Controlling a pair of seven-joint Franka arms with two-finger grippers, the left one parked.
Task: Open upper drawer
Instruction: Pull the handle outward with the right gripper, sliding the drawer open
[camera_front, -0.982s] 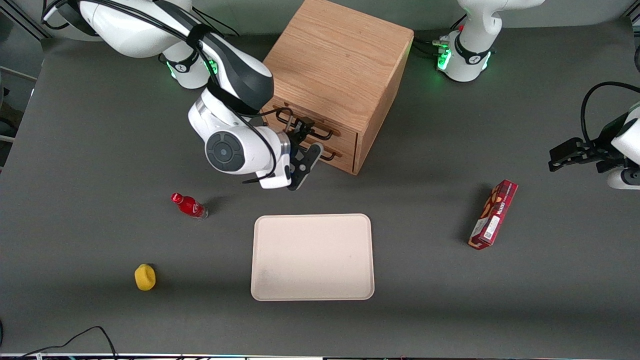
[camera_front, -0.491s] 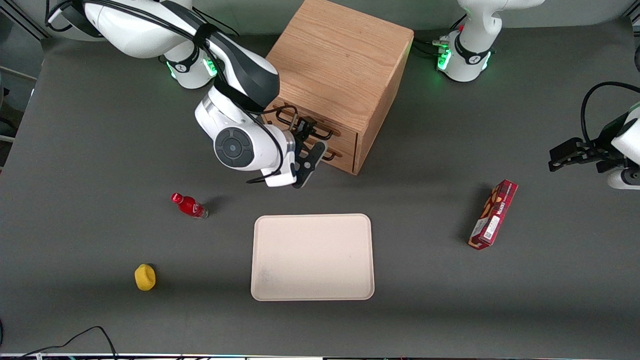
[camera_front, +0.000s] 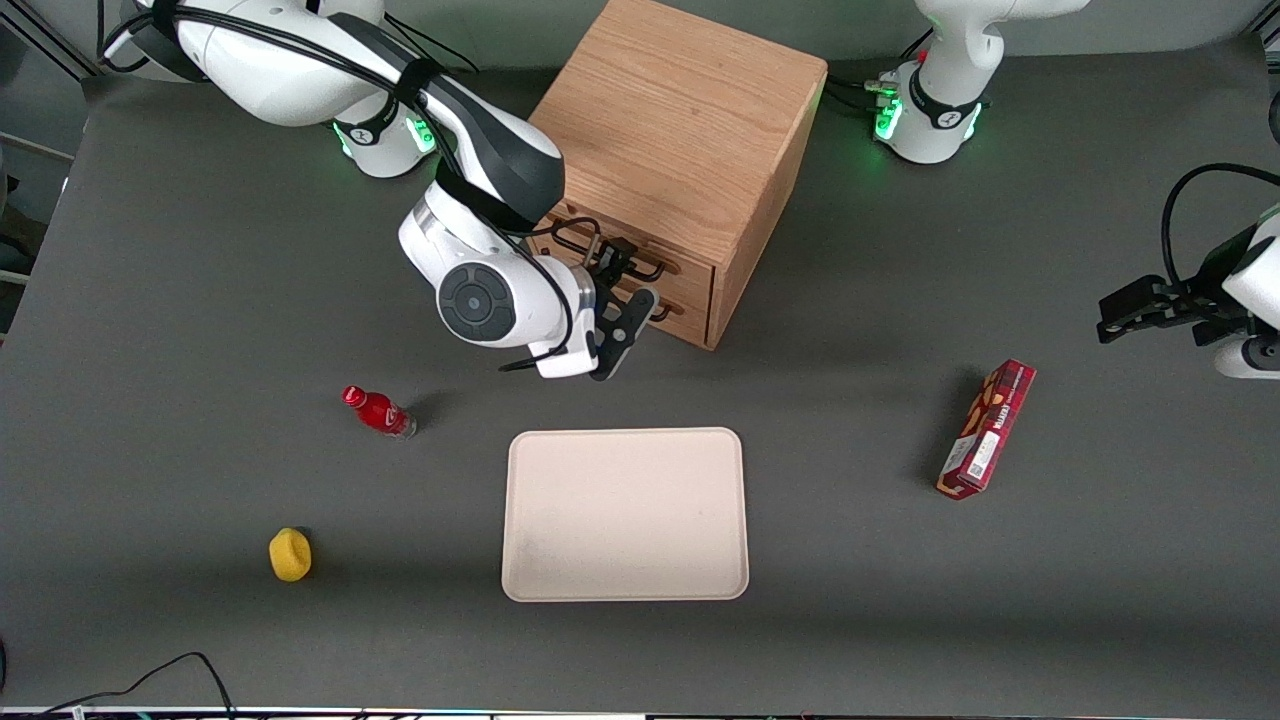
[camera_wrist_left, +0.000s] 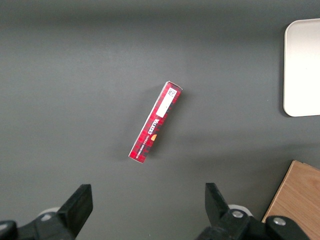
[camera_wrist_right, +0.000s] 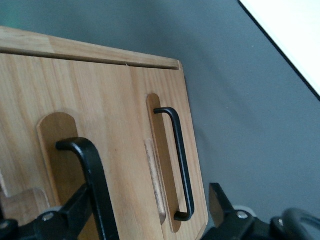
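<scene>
Nudged closer, right arm's black two-finger gripper (camera_front: 622, 268) had fingers spread around light oak upper drawer's (camera_front: 640, 262) black wire bar handle (camera_wrist_right: 92, 187); drawer shut.

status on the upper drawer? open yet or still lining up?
Done: the right arm's gripper has reached the light oak cabinet's front, open, its fingers either side of the upper drawer's black wire bar handle. In hand: lining up the grasp. Left: closing on the handle and pulling; the upper drawer sits flush, like the lower drawer.

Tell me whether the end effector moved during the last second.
Yes: the end effector shifted slightly along the cabinet front toward the parked arm's end, at the upper drawer handle.
</scene>
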